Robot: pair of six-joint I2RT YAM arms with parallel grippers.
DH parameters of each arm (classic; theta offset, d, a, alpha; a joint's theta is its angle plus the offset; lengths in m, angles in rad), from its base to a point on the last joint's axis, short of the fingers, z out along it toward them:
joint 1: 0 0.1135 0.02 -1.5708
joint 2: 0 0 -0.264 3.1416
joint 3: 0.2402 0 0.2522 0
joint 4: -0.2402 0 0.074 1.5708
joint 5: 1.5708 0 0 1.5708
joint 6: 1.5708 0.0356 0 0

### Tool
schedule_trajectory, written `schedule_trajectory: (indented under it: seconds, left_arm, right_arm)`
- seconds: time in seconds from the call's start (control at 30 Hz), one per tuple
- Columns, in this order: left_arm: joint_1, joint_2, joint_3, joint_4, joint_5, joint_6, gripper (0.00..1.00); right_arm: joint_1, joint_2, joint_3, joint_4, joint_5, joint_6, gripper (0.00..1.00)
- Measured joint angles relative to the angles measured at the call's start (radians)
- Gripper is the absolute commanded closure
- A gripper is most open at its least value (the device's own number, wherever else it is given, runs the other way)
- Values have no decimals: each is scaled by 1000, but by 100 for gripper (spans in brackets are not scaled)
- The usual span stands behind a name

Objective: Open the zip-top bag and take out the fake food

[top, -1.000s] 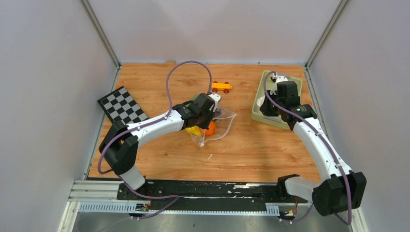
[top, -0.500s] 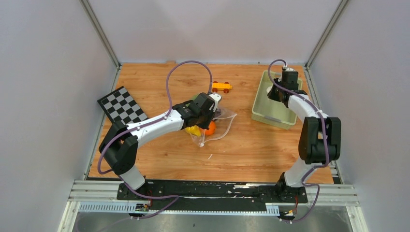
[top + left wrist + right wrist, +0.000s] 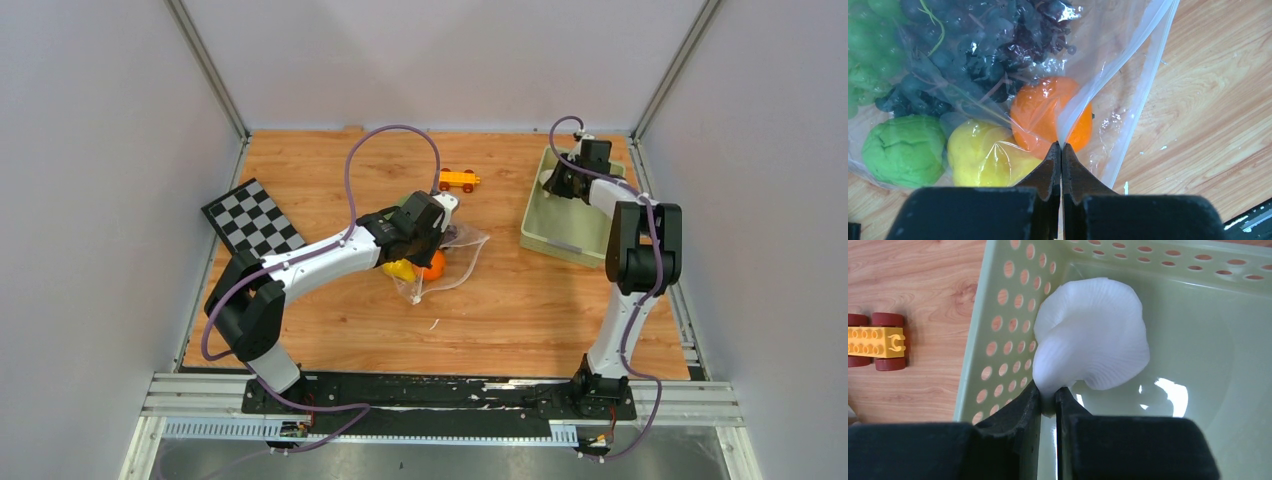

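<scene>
The clear zip-top bag (image 3: 458, 256) lies mid-table, holding fake food: an orange ball (image 3: 1040, 117), a yellow lemon (image 3: 982, 156), a green piece (image 3: 903, 150) and dark grapes (image 3: 973, 55). My left gripper (image 3: 1061, 146) is shut on a fold of the bag's plastic (image 3: 1128, 75) just above the orange ball; from above it (image 3: 432, 236) sits over the bag. My right gripper (image 3: 1048, 391) is shut on the stem of a white mushroom (image 3: 1093, 340) and holds it inside the pale green basket (image 3: 1198, 355), close to its perforated left wall. In the top view this gripper (image 3: 557, 183) is at the basket's far left corner.
The green basket (image 3: 565, 238) stands at the back right. An orange-yellow toy car (image 3: 457, 180) sits behind the bag and also shows left of the basket as the car (image 3: 873, 342). A checkerboard (image 3: 252, 217) lies at the left. Walls enclose the table.
My right arm has folded up and reached toward the basket's far left corner with the mushroom. The left arm and the bag have stayed put.
</scene>
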Motion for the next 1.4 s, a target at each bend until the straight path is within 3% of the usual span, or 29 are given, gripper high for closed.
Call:
schedule_trajectory:
  seconds: [0.1,0.17,0.37,0.57,1.0,1.1,1.2,1.4]
  left_arm:
    - [0,0,0,-3,3,3,100]
    - [0,0,0,-3,5,3,100]
    - [0,0,4,-6,7,5,100]
    - [0,0,4,-6,14,5,100]
    - [0,1,4,-6,57,2,100]
    - [0,2,4,-6,66,0,100]
    - [0,2,4,-6,68,-2,100]
    - [1,2,4,-5,69,-1,100]
  right_arm:
    - [2,16,10,1,-20,-2,58]
    - [2,16,10,-1,-22,-10,48]
    - [2,-6,4,-16,-5,-25,34]
    - [6,-180,-92,-45,23,-22,22]
    - [181,-651,-398,-68,-10,110,12]
    - [256,-742,-472,-72,-22,154,11]
    - [346,-823,-562,-61,-32,208,2]
    - [558,-940,-774,40,-6,306,2]
